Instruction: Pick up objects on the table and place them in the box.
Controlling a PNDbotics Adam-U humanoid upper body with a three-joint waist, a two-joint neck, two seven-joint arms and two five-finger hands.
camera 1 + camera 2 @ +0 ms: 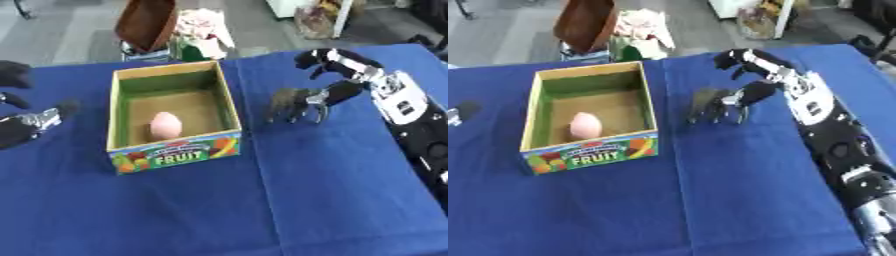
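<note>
A cardboard box (pixel 228 102) with a "FRUIT" label on its front wall stands on the blue table, left of centre. A pink, egg-shaped object (pixel 165 124) lies on the box floor near the front. My right hand (pixel 337 92) hovers just right of the box, fingers (pixel 293 104) spread and hanging down toward the cloth, thumb raised behind; it holds a grey toy animal. My left hand (pixel 31 122) shows at the left edge, away from the box, fingers relaxed and empty.
The blue cloth (pixel 262 200) covers the whole table. Beyond the far edge stand a brown curved object (pixel 146 22), a white and pink bundle (pixel 203 27) and other clutter on the floor. My right forearm (pixel 833 140) runs along the right side.
</note>
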